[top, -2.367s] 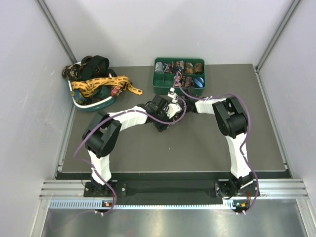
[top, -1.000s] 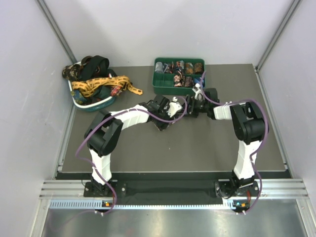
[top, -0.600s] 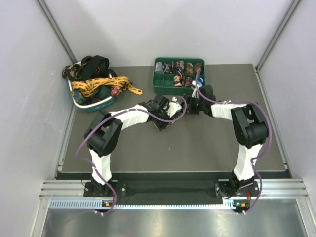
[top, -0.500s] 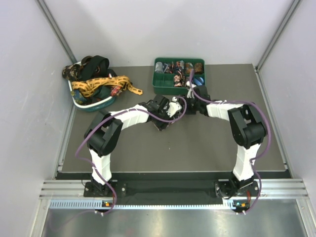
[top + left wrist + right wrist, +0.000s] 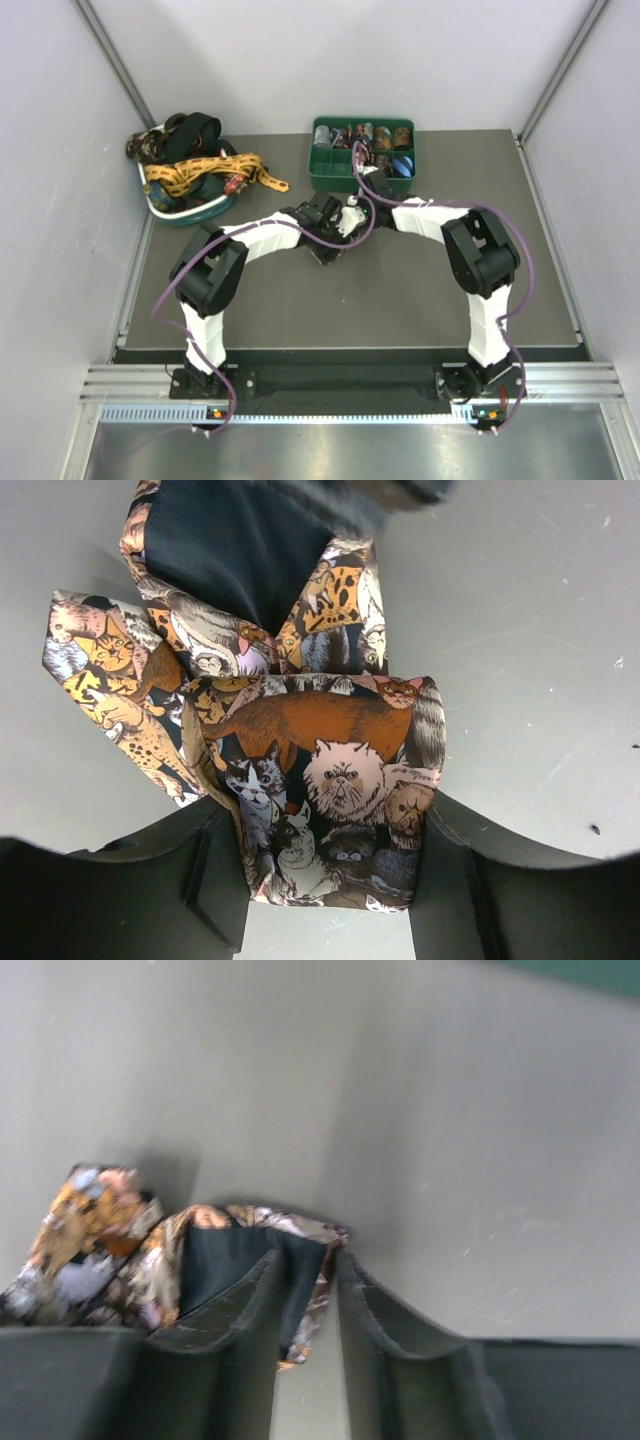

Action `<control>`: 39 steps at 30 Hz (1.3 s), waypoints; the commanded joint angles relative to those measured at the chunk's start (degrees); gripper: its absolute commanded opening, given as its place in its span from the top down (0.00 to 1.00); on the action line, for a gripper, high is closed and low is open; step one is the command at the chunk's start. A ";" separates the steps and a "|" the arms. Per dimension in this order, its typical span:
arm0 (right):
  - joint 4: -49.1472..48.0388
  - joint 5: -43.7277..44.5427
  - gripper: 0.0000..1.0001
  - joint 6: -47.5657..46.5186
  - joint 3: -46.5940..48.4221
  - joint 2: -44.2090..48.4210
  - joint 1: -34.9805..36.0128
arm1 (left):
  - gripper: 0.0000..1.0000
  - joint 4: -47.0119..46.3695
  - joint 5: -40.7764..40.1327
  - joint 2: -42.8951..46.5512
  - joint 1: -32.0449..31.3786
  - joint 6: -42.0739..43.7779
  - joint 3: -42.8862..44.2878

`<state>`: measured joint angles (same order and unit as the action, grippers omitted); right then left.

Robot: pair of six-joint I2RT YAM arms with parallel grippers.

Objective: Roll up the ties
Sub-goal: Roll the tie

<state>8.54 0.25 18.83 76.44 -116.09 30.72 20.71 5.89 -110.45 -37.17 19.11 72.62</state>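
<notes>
One tie (image 5: 330, 770), printed all over with cats, lies on the grey surface (image 5: 400, 300) in the middle of the top view, just below the green tray (image 5: 335, 184). The roll looks mostly done. Low in the left wrist view, a short folded wad sits grasped between the left jaws, cloth touching both sides. The loose length runs toward the top of the frame with its dark lining showing. At lower centre of the right wrist view, the right jaws are nearly together, pinching a folded edge of the same tie.

Next, I judge, the loose length must be wound round the held wad with its edges in line, without tugging it free.

The cloth looks limp and slick, and one flap splays toward the left of the frame. More ties are heaped in the tub (image 5: 160, 205) at upper left.
</notes>
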 commanded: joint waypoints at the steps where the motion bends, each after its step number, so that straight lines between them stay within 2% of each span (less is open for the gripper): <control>1: 8.78 8.36 0.78 -0.55 1.07 -4.23 1.62 | 0.43 5.57 -4.04 -0.38 1.05 0.84 -2.57; 2: 9.21 8.54 0.85 -0.46 0.99 -4.23 1.62 | 0.43 5.57 -4.04 -0.38 1.04 0.84 -2.74; 3: 9.57 8.97 0.97 -0.37 0.99 -4.14 1.54 | 0.43 5.57 -4.04 -0.38 1.13 0.92 -2.66; 4: 9.57 9.76 1.00 -0.72 0.73 -3.88 1.45 | 0.43 5.66 -3.96 -0.64 1.05 0.84 -2.75; 8: 9.48 9.94 1.00 -0.99 -0.77 -2.30 0.22 | 0.43 5.57 -3.69 -0.73 0.96 0.84 -2.57; 11: 8.08 8.89 1.00 -0.46 -3.75 0.51 -3.28 | 0.43 5.57 -2.90 -1.51 0.26 0.84 -1.43; 21: 4.65 5.98 1.00 -0.20 -11.40 8.25 -11.20 | 0.44 8.90 -2.38 -8.81 -3.35 1.63 10.77; 28: 2.89 5.47 1.00 0.59 -14.56 12.46 -14.19 | 0.44 10.23 -2.20 -10.66 -3.79 2.60 14.12; 29: 2.28 4.59 0.98 0.68 -14.92 12.82 -14.89 | 0.44 10.58 -2.03 -11.36 -3.88 2.68 14.65; 31: 1.93 2.30 0.86 0.77 -15.88 13.70 -15.08 | 0.44 10.75 -1.58 -11.89 -3.88 2.86 15.01; 32: 1.40 2.12 0.72 1.12 -16.32 14.14 -15.16 | 0.44 11.36 -1.24 -12.41 -3.88 2.77 15.62; 33: 1.14 2.30 0.65 1.30 -17.46 15.27 -15.25 | 0.44 11.81 -1.06 -12.68 -3.88 2.68 15.88; 38: -0.10 2.82 0.38 3.57 -21.86 20.63 -17.88 | 0.44 14.09 -1.67 -13.21 -4.23 2.42 17.12; 39: -0.45 2.39 0.37 4.02 -23.60 22.82 -18.58 | 0.44 14.10 -1.85 -13.21 -4.32 2.51 17.12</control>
<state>8.36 0.58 21.32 55.66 -98.85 14.96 28.27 6.42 -121.40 -41.74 21.10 89.86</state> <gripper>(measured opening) 0.609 0.568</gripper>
